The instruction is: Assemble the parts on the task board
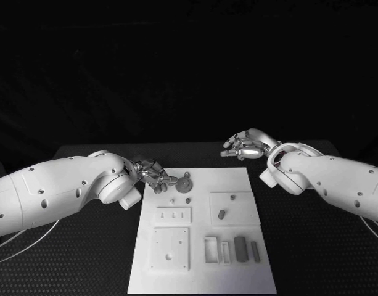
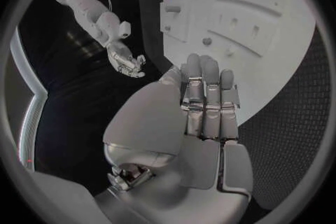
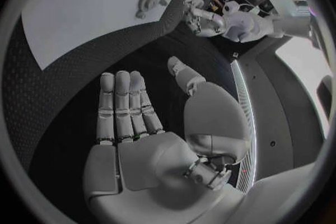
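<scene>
At the far left corner of the task board (image 1: 242, 185), the left hand (image 1: 156, 176) touches a round part (image 1: 184, 184), fingers bent and together, risking nudging it off, while the right hand (image 1: 246, 145) hovers beyond, fingers apart

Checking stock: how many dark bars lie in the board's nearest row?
2. One dark bar right of the pale frames; the second dark bar beside it, nearer the task board's right edge. Nothing covers that row.

Setting: robotics laboratory
Evidence: two white robot arms (image 1: 55, 191) over a black tabletop (image 1: 91, 246) bearing a white task board (image 1: 202, 271); dark surroundings
</scene>
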Robot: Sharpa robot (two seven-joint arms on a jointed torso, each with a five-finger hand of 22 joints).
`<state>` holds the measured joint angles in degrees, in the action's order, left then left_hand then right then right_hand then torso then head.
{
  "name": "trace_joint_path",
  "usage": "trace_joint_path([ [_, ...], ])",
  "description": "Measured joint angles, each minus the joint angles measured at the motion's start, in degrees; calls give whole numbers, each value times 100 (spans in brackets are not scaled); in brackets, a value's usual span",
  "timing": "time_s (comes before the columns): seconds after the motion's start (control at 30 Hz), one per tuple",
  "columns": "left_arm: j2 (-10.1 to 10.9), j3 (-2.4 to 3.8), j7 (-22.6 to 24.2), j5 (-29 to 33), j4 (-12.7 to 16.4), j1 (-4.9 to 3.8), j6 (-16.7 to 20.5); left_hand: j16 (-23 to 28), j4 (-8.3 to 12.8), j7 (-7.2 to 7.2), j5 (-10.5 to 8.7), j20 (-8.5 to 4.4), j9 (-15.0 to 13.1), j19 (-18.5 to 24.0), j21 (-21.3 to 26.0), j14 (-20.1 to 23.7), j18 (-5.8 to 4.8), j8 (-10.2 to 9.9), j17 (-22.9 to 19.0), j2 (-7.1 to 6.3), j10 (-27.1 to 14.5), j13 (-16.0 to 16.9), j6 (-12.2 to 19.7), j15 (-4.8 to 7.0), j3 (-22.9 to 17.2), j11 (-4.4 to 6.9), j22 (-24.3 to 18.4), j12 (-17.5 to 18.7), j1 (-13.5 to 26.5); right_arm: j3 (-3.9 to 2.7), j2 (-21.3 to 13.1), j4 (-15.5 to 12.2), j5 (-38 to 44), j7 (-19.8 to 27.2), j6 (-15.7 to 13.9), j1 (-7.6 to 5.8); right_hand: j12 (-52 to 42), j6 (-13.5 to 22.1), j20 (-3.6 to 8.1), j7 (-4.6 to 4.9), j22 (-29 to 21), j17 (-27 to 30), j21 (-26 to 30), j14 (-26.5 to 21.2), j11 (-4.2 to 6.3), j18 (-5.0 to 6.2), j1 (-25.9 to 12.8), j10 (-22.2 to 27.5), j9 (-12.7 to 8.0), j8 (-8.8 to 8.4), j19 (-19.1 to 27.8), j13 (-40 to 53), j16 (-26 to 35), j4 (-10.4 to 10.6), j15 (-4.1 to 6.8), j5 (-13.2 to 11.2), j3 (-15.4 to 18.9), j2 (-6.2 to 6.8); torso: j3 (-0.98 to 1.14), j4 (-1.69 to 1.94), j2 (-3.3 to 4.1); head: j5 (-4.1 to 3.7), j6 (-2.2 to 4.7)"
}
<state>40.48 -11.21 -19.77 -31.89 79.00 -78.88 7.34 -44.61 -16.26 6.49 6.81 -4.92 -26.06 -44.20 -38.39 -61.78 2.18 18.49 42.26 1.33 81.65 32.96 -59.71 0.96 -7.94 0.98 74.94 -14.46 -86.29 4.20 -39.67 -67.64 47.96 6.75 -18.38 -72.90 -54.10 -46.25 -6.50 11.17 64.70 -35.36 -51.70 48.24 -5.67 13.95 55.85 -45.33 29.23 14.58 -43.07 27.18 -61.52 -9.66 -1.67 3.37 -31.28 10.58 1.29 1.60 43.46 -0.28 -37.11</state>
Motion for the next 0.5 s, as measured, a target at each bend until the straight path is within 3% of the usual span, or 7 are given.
trace_joint_path([
  [0.03,13,-16,-43,-100,28,-3,-11,-97,0,-1,6,0,0,0,-81,-20,0,0,32,13,0,75,1,38,0,23,0,-92,14,-17,0,68,-125,42,23,-8,434,-21,-81,25,-278,295,354,149,-37,27,-4,-151,-20,30,-59,-386,429,-29,-76,19,-2,-68,0,0,0,-1,-4],
  [0.1,58,-106,-147,-311,123,-10,-26,-314,-1,-3,74,3,0,-9,-267,-45,2,0,89,13,10,275,3,114,1,72,0,-338,14,-95,5,234,-352,122,76,-16,984,-32,-202,37,-614,633,839,244,-79,69,35,-292,-67,39,-48,-856,1002,-95,-164,24,21,-117,2,1,1,-3,-22],
  [0.17,82,-150,-258,-490,177,2,-35,-613,-2,-11,242,-7,0,-94,-514,-71,2,0,171,13,-24,602,11,218,2,131,-1,-731,14,-189,18,387,-508,182,116,-34,1260,-38,-274,51,-772,767,1094,295,-150,70,55,-363,-119,39,-19,-1139,1323,-130,-234,24,55,-137,3,3,1,-1,-37],
  [0.3,118,-253,-438,-798,316,-1,-14,-982,-6,-21,444,-8,0,-96,-837,-79,2,0,194,13,-74,1017,21,305,7,181,-1,-1273,15,-287,53,590,-680,278,182,-74,1463,-35,-345,62,-864,823,1298,259,-160,71,65,-374,-180,49,52,-1368,1579,-108,-289,71,132,-147,3,13,3,9,-74],
  [0.37,124,-264,-509,-943,367,3,17,-1077,-3,-23,562,-8,0,-96,-932,-100,2,0,170,1,-76,1102,23,326,4,179,-1,-1413,27,-297,72,656,-745,309,217,-99,1524,-34,-384,63,-889,837,1364,227,-161,72,65,-373,-203,68,91,-1440,1668,-85,-322,152,155,-147,2,14,6,12,-91],
  [0.5,135,-263,-626,-1208,464,1,124,-1213,0,-6,869,-8,-1,-96,-1055,-140,2,57,123,-77,-78,1186,6,365,1,178,-1,-1580,104,-301,92,715,-862,355,308,-150,1931,-43,-455,39,-1045,993,1662,156,-259,77,27,-406,-237,100,249,-1722,2138,-121,-436,379,191,-185,-3,13,9,17,-131],
])
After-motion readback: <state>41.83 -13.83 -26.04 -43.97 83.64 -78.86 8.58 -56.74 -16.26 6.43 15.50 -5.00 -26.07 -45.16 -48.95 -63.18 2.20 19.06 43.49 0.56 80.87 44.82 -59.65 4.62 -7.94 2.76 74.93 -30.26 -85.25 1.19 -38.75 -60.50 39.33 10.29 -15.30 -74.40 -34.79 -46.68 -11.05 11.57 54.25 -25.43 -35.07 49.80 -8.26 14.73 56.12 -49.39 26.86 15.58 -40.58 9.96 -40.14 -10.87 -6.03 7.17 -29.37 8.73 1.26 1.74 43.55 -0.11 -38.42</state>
